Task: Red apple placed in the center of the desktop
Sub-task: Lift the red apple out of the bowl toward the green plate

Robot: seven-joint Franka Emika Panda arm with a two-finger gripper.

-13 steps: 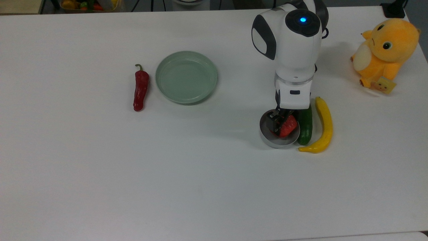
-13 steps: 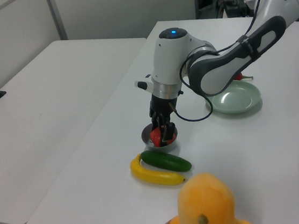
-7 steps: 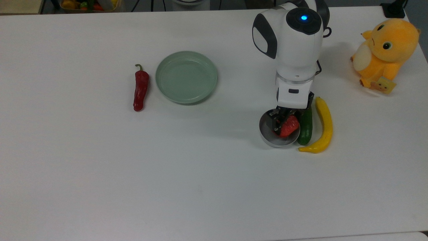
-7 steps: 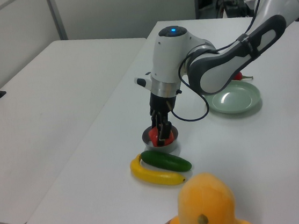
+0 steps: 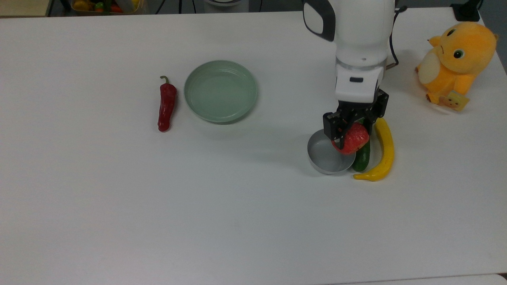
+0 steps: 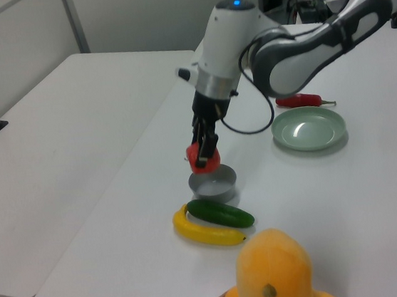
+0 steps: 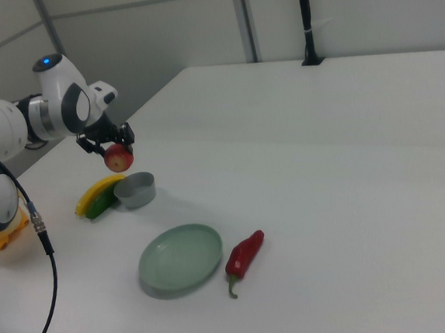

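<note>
Plain white surface (image 5: 119, 221), lightly cluttered. Tool (image 5: 352, 130) clamped across roundish red speckled apple (image 5: 351, 139), held clear above small grey metal bowl (image 5: 326, 160). Likely light, rigid, smooth; mid-girth grip seems sound. At 3 o'clock, green cucumber (image 5: 362, 156), yellow banana (image 5: 383, 152). At 10 o'clock, pale-green plate (image 5: 220, 91), dark-red chili (image 5: 166, 103). Centre apparently unobstructed.

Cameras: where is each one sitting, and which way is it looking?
Top view: high above, looking down on the desktop; arm and gripper holding the red apple.
Left view: low, at the table end by the orange plush toy, looking toward the green plate; arm.
Right view: at the opposite end, near the chili pepper, looking back; arm.
All share the grey bowl, banana and cucumber.
</note>
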